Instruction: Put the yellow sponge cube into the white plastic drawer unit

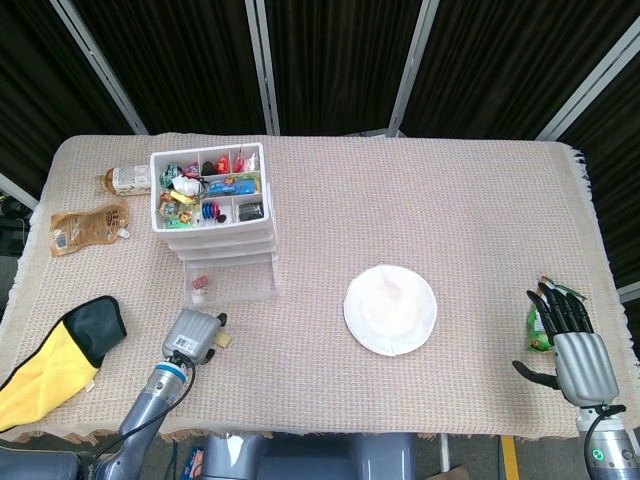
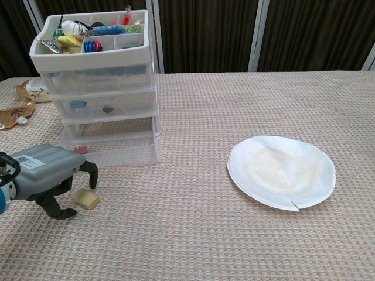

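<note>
The yellow sponge cube (image 2: 87, 200) lies on the cloth in front of the white plastic drawer unit (image 2: 99, 82), and shows as a small corner (image 1: 225, 340) in the head view. The unit's bottom drawer (image 2: 114, 156) is pulled out toward me. My left hand (image 2: 50, 175) hovers right at the cube, its fingers curled down on either side of it, with nothing held. My right hand (image 1: 573, 350) hovers open over the table's near right corner.
A white paper plate (image 2: 282, 171) lies at centre right. A bottle (image 1: 125, 179) and a brown pouch (image 1: 88, 227) lie left of the unit. A yellow and black cloth (image 1: 55, 355) sits at the near left edge. A green packet (image 1: 540, 326) lies by my right hand.
</note>
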`<act>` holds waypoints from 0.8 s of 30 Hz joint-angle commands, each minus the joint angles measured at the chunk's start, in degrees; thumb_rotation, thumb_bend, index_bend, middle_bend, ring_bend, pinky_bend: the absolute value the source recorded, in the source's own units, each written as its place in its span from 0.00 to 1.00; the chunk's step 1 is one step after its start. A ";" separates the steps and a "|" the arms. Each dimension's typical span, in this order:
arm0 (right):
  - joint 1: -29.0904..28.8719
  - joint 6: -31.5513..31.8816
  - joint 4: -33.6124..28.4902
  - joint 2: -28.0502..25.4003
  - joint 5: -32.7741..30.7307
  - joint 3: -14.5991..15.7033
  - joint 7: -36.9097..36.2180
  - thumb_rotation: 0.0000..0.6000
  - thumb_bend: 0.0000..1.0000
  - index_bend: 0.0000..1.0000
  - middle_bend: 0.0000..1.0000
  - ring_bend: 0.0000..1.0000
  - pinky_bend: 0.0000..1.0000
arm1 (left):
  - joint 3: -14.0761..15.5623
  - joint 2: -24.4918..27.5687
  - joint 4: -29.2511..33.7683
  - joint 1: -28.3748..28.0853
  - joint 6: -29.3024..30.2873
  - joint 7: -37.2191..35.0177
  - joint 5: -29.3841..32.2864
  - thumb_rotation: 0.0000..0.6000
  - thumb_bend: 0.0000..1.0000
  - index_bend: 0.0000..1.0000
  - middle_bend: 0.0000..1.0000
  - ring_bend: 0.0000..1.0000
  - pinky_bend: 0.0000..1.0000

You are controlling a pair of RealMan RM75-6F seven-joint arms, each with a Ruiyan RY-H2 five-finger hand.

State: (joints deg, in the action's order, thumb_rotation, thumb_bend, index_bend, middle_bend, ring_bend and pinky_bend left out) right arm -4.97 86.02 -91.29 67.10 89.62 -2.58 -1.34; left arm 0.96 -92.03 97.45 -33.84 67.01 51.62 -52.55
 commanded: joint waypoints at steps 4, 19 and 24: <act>-0.01 -0.04 0.03 0.01 0.01 0.01 0.00 1.00 0.00 0.08 0.00 0.00 0.00 | -0.33 -1.07 -0.85 -0.27 -0.50 -0.22 1.00 1.00 0.42 0.43 1.00 0.89 0.61; 0.00 0.01 0.12 -0.05 0.04 0.00 -0.18 1.00 0.00 0.08 0.00 0.00 0.00 | -0.18 0.02 2.12 0.54 1.48 -4.04 -4.21 1.00 0.59 0.57 1.00 0.90 0.61; 0.00 -0.05 0.06 -0.02 0.09 0.09 -0.06 1.00 0.00 0.08 0.00 0.00 0.00 | -2.14 2.61 5.32 0.35 3.66 -5.66 -7.72 1.00 0.59 0.57 1.00 0.89 0.61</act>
State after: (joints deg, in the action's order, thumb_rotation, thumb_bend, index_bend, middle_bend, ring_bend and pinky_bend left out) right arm -4.97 85.97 -91.23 67.08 89.71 -2.49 -1.40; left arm -0.32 -90.38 101.74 -33.39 69.90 46.71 -59.36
